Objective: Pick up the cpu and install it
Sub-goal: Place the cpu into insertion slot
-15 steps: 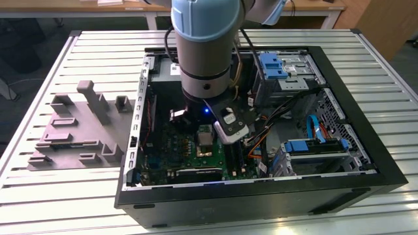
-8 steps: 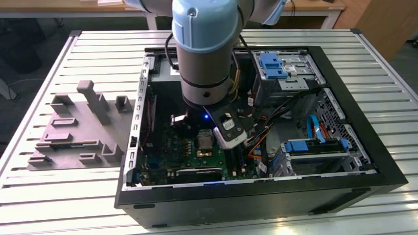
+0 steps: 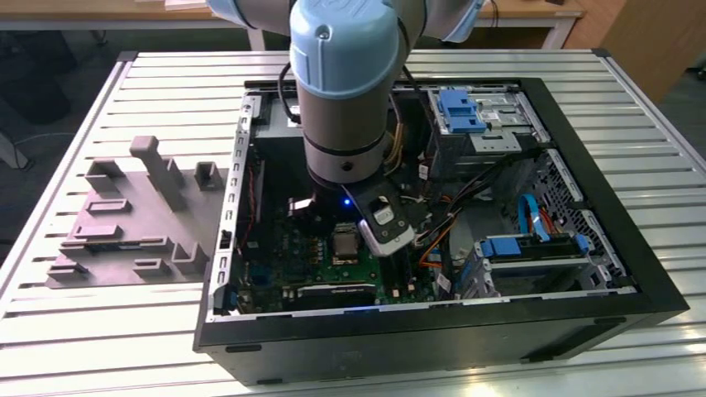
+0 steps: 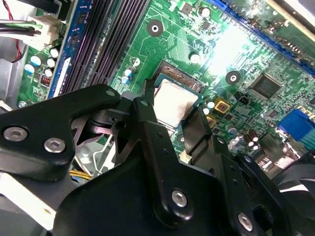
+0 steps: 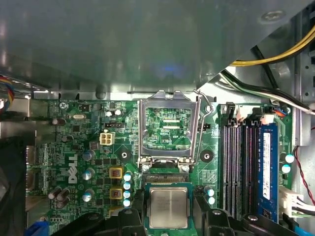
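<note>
Pinching the cpu by two opposite edges, the gripper held it flat, metal top up, at the open socket on the green board. Square chip, edges parallel to the hinged frame.

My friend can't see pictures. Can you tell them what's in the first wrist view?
A small silvery square cpu sits at the socket of a green circuit board, between black parts of the gripper. The socket's metal frame is flipped open next to it.
</note>
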### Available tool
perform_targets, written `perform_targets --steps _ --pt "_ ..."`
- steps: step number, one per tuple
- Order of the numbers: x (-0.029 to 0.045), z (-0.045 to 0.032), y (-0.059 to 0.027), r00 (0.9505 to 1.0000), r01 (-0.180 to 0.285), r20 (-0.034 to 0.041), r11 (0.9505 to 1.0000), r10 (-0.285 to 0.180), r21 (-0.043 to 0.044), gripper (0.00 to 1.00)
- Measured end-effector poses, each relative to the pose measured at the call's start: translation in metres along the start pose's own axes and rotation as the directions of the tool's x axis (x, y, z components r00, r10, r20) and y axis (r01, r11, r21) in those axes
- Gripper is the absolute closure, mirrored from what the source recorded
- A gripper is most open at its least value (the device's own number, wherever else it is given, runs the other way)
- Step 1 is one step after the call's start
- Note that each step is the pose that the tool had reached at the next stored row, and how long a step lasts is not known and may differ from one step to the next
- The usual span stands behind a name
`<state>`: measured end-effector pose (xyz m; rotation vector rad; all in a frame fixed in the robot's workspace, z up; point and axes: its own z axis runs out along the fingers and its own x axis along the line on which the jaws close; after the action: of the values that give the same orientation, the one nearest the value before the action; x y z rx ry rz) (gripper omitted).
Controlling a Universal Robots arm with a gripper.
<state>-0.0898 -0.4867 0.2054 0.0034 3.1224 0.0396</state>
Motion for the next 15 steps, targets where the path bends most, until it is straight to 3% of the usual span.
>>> perform_targets --steps 3,8,15 --pt "0.0009 0.0008 0.0 1.0 0.0 0.0002 1.0 0.0 -0.0005 0.53" --pt "0.0012 0.0087 -0.0002 1.0 0.0 0.0 1.0 0.0 -0.0002 0.53" --pt "0.0025 0.0095 -0.0003 1.0 0.0 0.0 1.0 0.0 -0.0002 0.53"
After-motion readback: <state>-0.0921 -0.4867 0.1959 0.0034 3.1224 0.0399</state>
